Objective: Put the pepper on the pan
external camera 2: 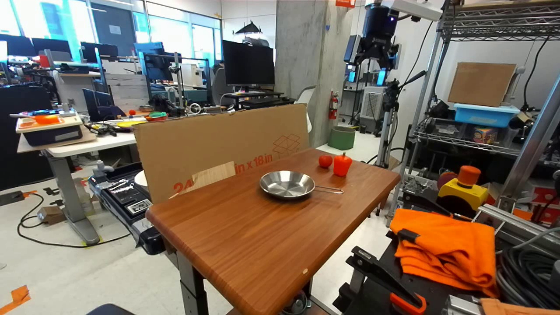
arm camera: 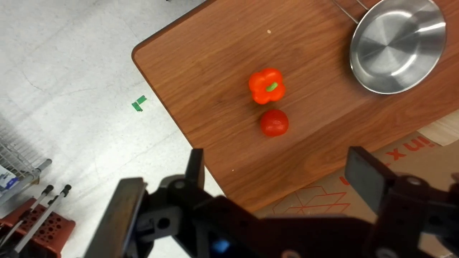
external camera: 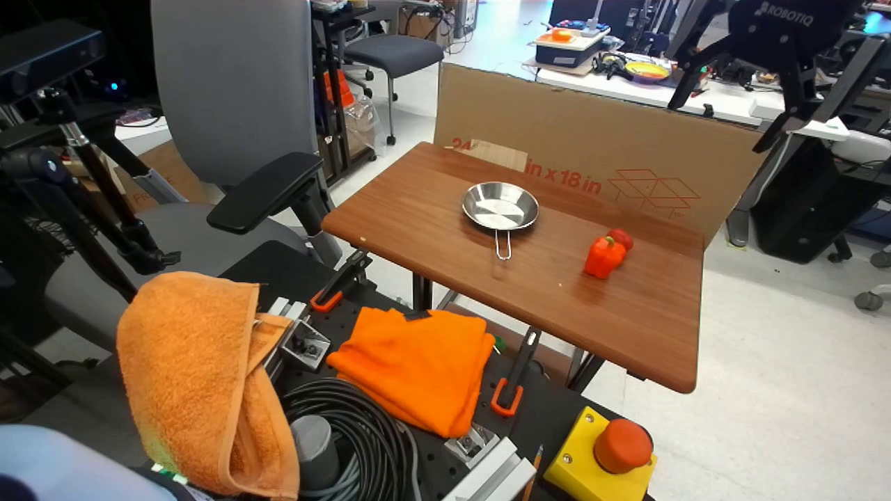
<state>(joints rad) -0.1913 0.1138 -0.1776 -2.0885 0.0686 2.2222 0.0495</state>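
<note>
Orange-red pepper (external camera: pixel 603 259): upright on table (external camera: pixel 418 209), posn. well apart fr. pan (external camera: pixel 500 207). Red ball (arm camera: pixel 274 123): same side of pan as pepper. Gripper (arm camera: pixel 276 149): unclamped, jaws spread wide, elev. above pan lvl.

A gripper (external camera: pixel 719 125) hangs at upper right, jaws apart, as an orange-red pepper (external camera: pixel 603 260) stands stem up on a wooden surface (external camera: pixel 418 223), partly hiding a red piece (external camera: pixel 624 239). Farther left, a shiny metal pan (external camera: pixel 501 206) rests with its handle (external camera: pixel 503 258) toward the near edge. A cardboard panel (external camera: pixel 557 118) rises along the far side; in the foreground are an orange towel (external camera: pixel 188 376), a folded orange cloth (external camera: pixel 418 369) and a yellow box (external camera: pixel 585 459) with a red button (external camera: pixel 621 445).
</note>
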